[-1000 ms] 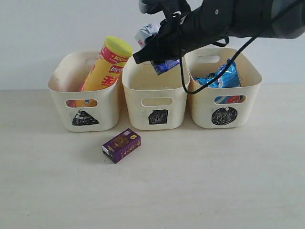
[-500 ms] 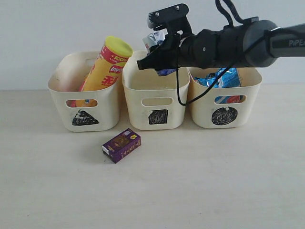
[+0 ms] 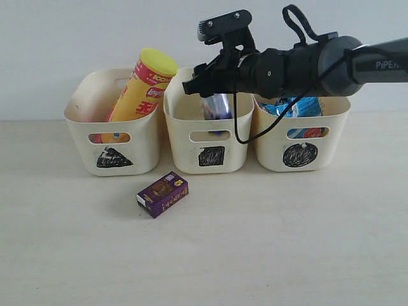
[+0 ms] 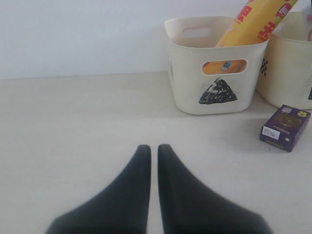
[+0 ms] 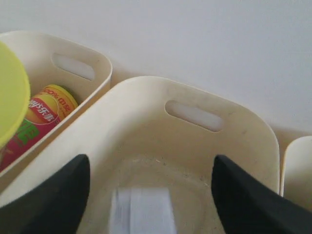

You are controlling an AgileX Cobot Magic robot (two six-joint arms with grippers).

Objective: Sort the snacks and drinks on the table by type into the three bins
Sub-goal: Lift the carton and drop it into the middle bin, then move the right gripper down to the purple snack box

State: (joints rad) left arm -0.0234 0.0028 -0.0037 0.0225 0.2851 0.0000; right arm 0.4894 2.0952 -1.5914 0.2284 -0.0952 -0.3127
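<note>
My right gripper (image 3: pixel 203 83) hangs open over the square-marked bin (image 3: pixel 191 150), nothing between its fingers. In the right wrist view the right gripper (image 5: pixel 151 163) looks down into that square bin (image 5: pixel 195 92). The blue-and-white milk carton (image 3: pixel 217 106) is inside it, a blurred milk carton (image 5: pixel 141 209) below the jaws. The yellow crisp tube (image 3: pixel 143 86) leans in the triangle bin (image 3: pixel 83 108), and a pink-red tube (image 5: pixel 46 112) lies beside it. The blue bag (image 3: pixel 306 105) fills the circle bin (image 3: pixel 331 140). The purple box (image 3: pixel 162 194) lies on the table. My left gripper (image 4: pixel 153 148) is shut and empty.
The left wrist view shows the triangle bin (image 4: pixel 187 73) ahead, the yellow tube (image 4: pixel 253 22) in it and the purple box (image 4: pixel 286 127) off to its side. A white wall stands close behind the bins. The right arm's cable (image 3: pixel 239 127) dangles over the square bin.
The right gripper opened and let go of the milk carton, which dropped from above the rim into the square bin. The arm shifted slightly; the purple box stayed put.
</note>
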